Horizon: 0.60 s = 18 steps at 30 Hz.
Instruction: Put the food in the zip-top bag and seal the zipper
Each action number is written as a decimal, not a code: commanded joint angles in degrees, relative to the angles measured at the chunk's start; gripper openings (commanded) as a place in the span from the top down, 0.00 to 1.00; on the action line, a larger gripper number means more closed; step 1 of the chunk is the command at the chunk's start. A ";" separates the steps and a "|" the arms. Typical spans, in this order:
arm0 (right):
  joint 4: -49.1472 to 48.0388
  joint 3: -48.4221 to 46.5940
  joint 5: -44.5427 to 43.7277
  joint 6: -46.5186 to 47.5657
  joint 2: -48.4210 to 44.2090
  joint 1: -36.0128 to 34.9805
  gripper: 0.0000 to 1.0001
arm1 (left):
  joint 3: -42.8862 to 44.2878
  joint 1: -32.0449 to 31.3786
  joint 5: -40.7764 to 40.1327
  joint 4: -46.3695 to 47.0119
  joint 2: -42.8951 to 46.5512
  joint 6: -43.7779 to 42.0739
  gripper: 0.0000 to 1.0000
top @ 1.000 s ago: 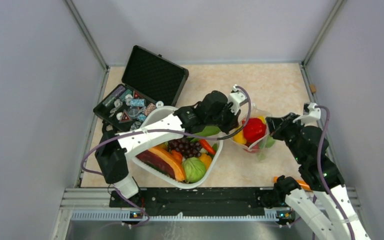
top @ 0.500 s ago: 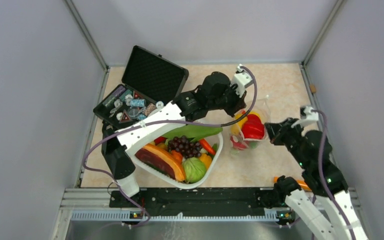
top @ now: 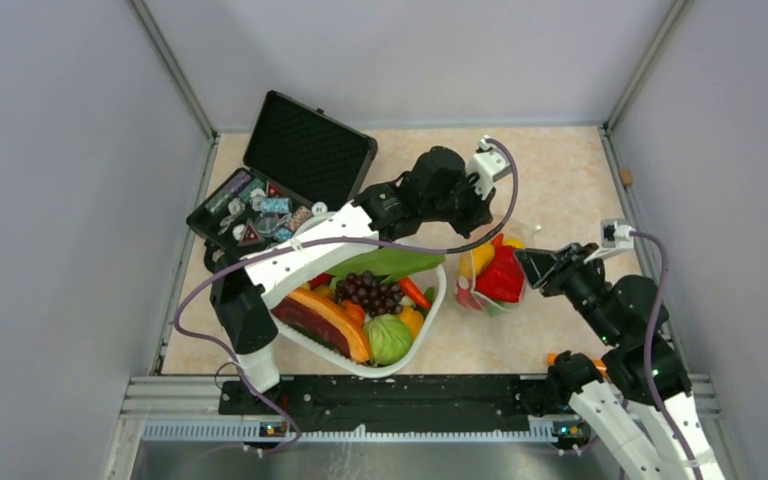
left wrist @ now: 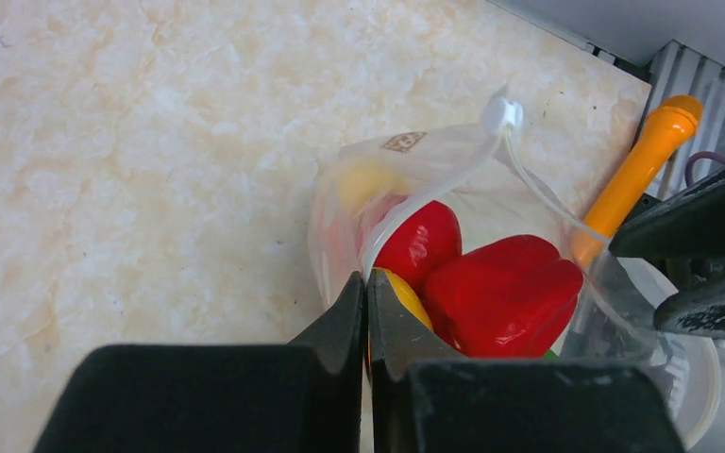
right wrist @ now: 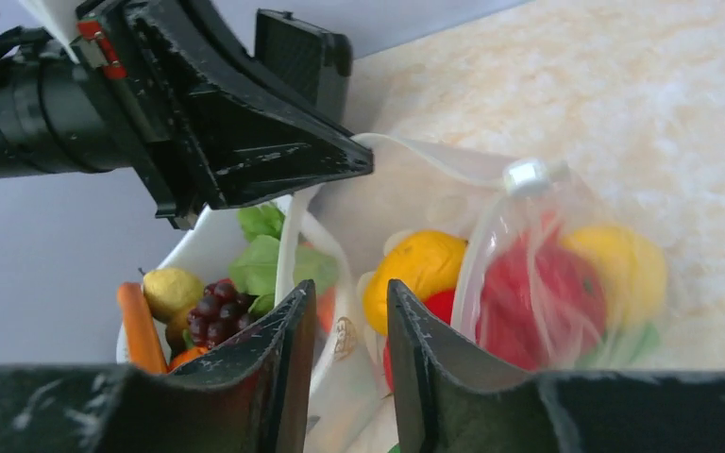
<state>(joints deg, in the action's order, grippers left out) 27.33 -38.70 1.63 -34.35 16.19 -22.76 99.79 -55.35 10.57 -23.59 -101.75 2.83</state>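
Top cam sits high up behind the arm bases, looking down over the whole table [top: 560,170]. Left wrist cam is super close and low, facing the near right corner. Right wrist cam is just as close, facing the far left. All three catch the zip-top bag [top: 472,270].

White arm links [top: 305,258], black joints [top: 438,185], purple cables [top: 176,320], black wedge-shaped fingers [left wrist: 335,326]
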 commanded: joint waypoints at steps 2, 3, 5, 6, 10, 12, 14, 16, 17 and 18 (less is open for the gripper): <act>-0.66 -3.51 5.52 2.65 6.69 -0.23 0.64 | -0.76 0.11 4.47 5.32 1.64 -1.05 1.00; 2.02 -5.04 3.07 3.45 7.77 -0.18 0.62 | -1.13 0.14 4.32 5.38 1.64 -1.51 1.00; 5.18 -7.81 -0.84 7.38 8.21 -0.24 0.59 | -1.68 0.31 3.58 4.67 1.69 -2.27 1.00; 5.38 -9.12 -3.49 9.58 7.75 -0.21 0.57 | -2.15 0.58 3.41 4.62 1.77 -2.30 1.00; 2.74 -14.48 -9.46 17.50 8.79 -0.18 0.53 | -5.05 2.34 3.34 6.26 2.86 -4.76 1.00; 3.11 -17.58 -10.24 20.04 12.40 -0.17 0.54 | -5.78 3.24 4.10 7.00 3.29 -5.60 1.00; 5.46 -20.66 -12.81 21.14 17.17 -0.21 0.52 | -5.77 4.16 5.61 7.31 3.46 -6.07 1.00; 6.01 -21.70 -17.25 21.47 20.66 -0.22 0.50 | -5.31 4.77 8.47 7.73 3.49 -5.75 1.00; 5.37 -21.68 -18.32 21.64 21.80 -0.13 0.47 | -5.04 4.81 9.56 7.99 3.53 -5.49 1.00; 4.55 -21.73 -18.26 21.80 22.81 -0.10 0.45 | -4.78 4.81 10.28 8.36 3.51 -5.21 1.00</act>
<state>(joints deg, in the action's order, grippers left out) 31.79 -59.64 -10.07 -16.36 33.32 -22.76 94.04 -50.96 15.77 -20.03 -101.73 -1.72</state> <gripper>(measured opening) 0.518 0.002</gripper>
